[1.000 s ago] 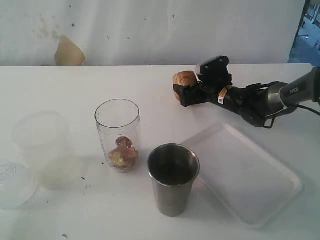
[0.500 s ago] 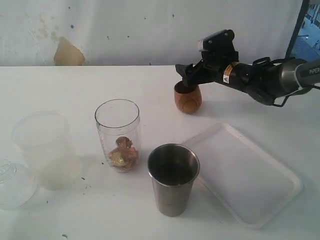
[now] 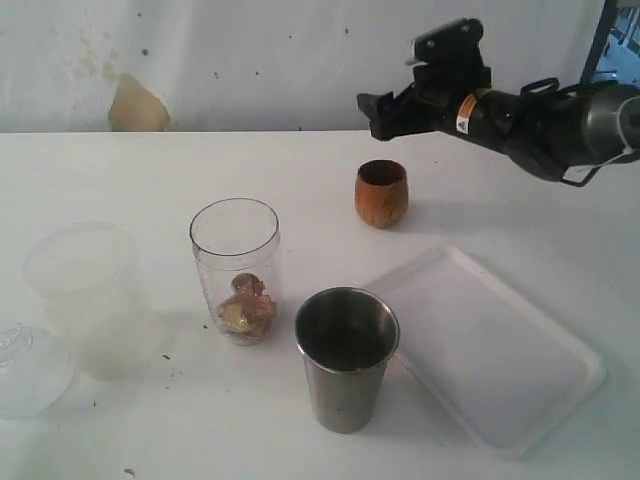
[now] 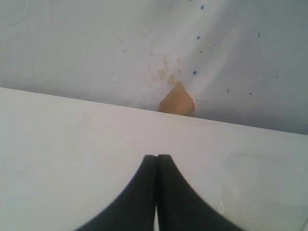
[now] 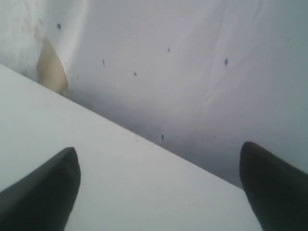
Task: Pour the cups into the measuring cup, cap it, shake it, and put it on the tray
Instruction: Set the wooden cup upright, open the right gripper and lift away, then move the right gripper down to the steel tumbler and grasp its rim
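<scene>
The brown wooden cup [image 3: 381,193] stands upright on the white table, free of any grip. My right gripper [image 3: 375,110] hovers above and behind it, open and empty; in the right wrist view [image 5: 159,154] the fingers are wide apart over bare table. The steel tumbler [image 3: 347,358] stands near the front. Left of it is the clear measuring cup [image 3: 235,270], with brown and yellow pieces at its bottom. The clear domed cap [image 3: 25,365] lies at the far left. The white tray [image 3: 490,345] is at the right front. My left gripper [image 4: 156,157] is shut on nothing.
A wide frosted plastic cup [image 3: 88,295] stands left of the measuring cup, beside the cap. A white wall with a tan patch [image 3: 138,105] runs behind the table. The right arm [image 3: 540,120] reaches in from the right above the table.
The right gripper turned the tilted wooden cup upright, set it on the table, let go and rose up and back from it. The left gripper stayed shut.
</scene>
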Controlling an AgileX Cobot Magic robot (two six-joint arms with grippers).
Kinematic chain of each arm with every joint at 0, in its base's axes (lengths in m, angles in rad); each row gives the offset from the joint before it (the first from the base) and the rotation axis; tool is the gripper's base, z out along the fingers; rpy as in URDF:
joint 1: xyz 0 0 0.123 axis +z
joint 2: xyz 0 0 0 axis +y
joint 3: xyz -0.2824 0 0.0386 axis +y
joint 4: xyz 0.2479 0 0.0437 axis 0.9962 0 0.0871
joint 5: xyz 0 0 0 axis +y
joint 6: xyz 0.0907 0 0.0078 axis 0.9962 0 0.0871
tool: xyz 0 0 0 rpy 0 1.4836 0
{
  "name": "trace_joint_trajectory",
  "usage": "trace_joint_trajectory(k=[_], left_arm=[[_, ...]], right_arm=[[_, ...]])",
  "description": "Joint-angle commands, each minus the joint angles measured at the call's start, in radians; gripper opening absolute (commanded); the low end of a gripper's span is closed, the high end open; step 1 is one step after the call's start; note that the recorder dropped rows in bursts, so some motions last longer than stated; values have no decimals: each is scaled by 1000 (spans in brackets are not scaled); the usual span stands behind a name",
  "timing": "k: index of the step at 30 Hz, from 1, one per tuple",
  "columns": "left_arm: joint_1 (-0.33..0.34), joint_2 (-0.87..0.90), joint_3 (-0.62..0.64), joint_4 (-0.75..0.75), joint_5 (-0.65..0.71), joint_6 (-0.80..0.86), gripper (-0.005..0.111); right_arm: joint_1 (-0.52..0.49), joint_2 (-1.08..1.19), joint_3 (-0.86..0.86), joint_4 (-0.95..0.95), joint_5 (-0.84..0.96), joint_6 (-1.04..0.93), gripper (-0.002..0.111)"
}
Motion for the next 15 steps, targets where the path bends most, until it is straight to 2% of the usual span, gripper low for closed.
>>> trace_joint_trajectory(k=[1, 7, 12, 15], left_arm=[[4, -4, 4, 0, -9, 2, 0], [4, -4, 4, 0, -9, 2, 0], [4, -4, 4, 0, -9, 2, 0], [4, -4, 4, 0, -7, 2, 0]], right_arm=[[-2, -79, -4, -71, -11, 106, 83], [-2, -229, -4, -386, -11, 331, 83], [-2, -358, -4, -551, -36, 631, 83], [-19, -447, 5, -793, -98, 909, 83]])
